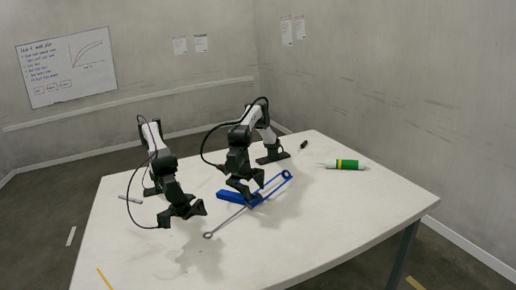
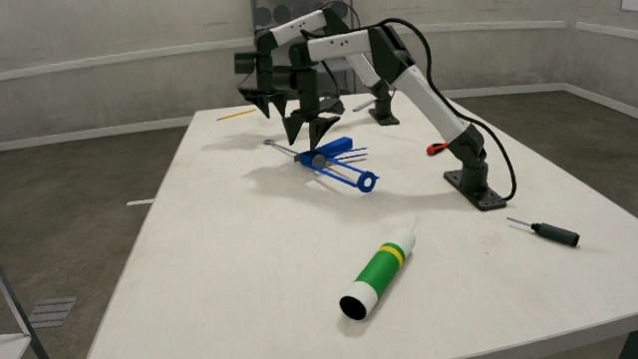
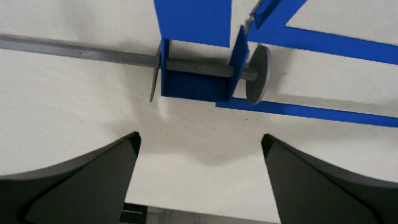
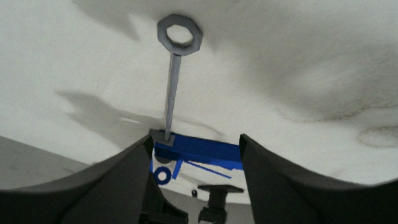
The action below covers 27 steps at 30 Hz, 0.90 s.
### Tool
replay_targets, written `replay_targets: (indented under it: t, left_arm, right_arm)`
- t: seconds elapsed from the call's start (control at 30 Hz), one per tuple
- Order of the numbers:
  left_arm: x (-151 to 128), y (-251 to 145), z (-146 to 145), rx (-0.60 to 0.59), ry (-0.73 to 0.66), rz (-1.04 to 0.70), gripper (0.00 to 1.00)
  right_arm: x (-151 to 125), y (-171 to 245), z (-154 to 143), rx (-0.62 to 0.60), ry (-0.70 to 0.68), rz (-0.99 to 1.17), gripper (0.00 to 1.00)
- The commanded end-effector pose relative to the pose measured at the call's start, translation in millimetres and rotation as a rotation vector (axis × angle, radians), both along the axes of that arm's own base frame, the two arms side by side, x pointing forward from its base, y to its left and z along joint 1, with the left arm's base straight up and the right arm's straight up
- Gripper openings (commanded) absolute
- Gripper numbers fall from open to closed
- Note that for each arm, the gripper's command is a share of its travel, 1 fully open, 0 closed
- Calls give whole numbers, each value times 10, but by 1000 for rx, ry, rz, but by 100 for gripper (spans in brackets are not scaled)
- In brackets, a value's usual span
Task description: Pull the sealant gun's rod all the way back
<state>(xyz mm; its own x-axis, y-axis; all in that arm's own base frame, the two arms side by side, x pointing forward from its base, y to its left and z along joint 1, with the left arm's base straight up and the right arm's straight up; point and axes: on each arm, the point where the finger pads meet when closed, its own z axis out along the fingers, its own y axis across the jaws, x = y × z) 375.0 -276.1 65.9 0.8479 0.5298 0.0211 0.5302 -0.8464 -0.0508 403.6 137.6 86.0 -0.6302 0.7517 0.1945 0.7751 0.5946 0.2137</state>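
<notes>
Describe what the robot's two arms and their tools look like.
Both arms look alike: white, rod-like links with a few small dark dots, joined by chunky black joints, each on a flat black base plate. A thin dark cable loops outside each arm. The left tool and right tool are matte black, with two wedge-shaped, tapering fingers.
</notes>
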Motion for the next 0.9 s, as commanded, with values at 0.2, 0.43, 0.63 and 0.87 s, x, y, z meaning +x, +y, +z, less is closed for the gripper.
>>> replay_targets:
  t: [0.2,0.43,0.63,0.87]
  left_arm:
    - [8,-12,-1,-5,0,9,100]
    - [11,-5,-70,-5,0,11,100]
    - [8,1,-130,-5,0,11,100]
    - [8,12,-234,-5,0,12,100]
  right_arm:
    - [9,-9,-12,-9,-15,8,70]
    - [9,-9,-12,-9,-15,8,70]
    - [9,-9,-12,-9,-15,8,70]
    - [20,26,5,13,-18,7,70]
